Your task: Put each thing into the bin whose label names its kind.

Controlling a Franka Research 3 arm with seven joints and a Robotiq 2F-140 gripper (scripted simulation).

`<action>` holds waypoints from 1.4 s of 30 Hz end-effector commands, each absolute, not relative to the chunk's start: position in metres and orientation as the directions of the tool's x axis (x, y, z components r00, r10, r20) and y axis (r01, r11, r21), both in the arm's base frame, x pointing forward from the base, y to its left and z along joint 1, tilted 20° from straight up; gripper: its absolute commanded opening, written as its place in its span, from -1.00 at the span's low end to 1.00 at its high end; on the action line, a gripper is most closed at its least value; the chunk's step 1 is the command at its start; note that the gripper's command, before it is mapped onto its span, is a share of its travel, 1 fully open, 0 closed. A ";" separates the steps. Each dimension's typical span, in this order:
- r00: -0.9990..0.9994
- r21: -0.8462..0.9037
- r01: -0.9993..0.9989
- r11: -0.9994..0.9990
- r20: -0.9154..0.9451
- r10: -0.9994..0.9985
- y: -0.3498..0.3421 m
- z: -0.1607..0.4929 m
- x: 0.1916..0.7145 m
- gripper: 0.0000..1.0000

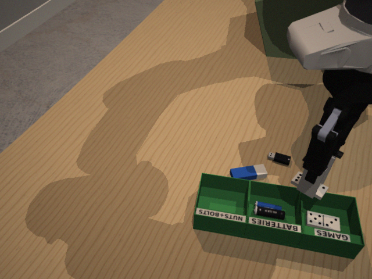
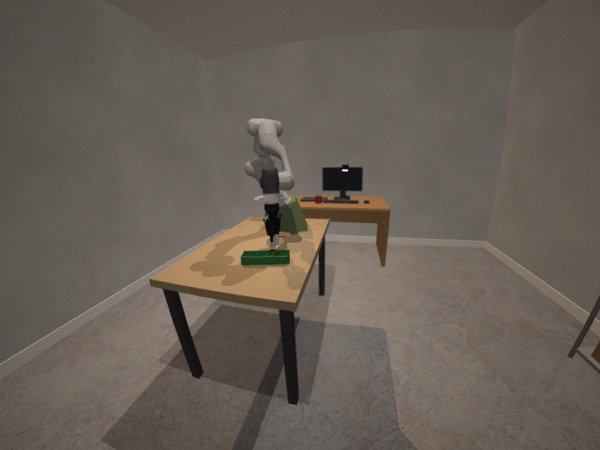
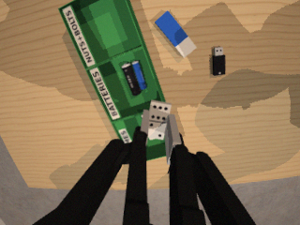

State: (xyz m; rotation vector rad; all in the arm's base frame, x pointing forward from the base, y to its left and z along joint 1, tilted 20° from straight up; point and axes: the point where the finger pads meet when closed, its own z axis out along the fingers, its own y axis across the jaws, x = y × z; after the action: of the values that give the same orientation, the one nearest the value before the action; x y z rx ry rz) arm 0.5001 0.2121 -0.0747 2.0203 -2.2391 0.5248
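Observation:
One green tray [image 1: 270, 235] [image 2: 265, 260] forms three bins, labelled NUTS+BOLTS, BATTERIES and GAMES. A black battery [image 1: 270, 212] [image 3: 131, 81] and a blue battery [image 1: 271, 206] [image 3: 139, 75] lie side by side in BATTERIES. A white domino [image 1: 323, 220] lies in GAMES. My gripper [image 1: 309, 189] [image 2: 274, 246] [image 3: 157, 121] is shut on another white domino [image 1: 322, 191] [image 3: 160, 112], held up near the back wall of GAMES. A blue and white eraser [image 1: 242, 172] [image 3: 171, 28] and a black USB stick [image 1: 282, 158] [image 3: 218, 66] lie on the table behind the tray.
The NUTS+BOLTS bin [image 1: 222, 204] [image 3: 107, 28] is empty. A large green block [image 1: 263, 29] [image 2: 293, 217] stands on the table near the arm's base. A separate desk [image 2: 349, 213] with a monitor [image 2: 341, 179] is in the background.

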 end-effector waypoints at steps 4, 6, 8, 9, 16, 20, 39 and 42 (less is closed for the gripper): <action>0.083 -0.117 -0.985 -0.127 0.327 -0.942 0.233 -0.085 0.503 -0.75; 0.124 -0.107 -0.980 -0.168 0.329 -0.936 0.244 -0.088 0.505 -0.75; 0.166 -0.096 -0.973 -0.208 0.332 -0.929 0.253 -0.091 0.507 -0.75; 0.187 -0.089 -0.970 -0.228 0.333 -0.924 0.254 -0.091 0.507 -0.75; 0.322 -0.028 -0.935 -0.353 0.347 -0.881 0.251 -0.091 0.506 -0.75; 0.364 -0.008 -0.921 -0.391 0.349 -0.864 0.251 -0.091 0.506 -0.75; 0.364 -0.008 -0.921 -0.391 0.349 -0.864 0.252 -0.091 0.507 -0.75; 0.364 -0.008 -0.921 -0.391 0.349 -0.864 0.252 -0.091 0.507 -0.75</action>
State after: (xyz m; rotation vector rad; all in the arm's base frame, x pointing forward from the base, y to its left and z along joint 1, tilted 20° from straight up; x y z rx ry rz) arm 0.5069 0.2509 -0.0918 2.4222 -1.6295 0.4480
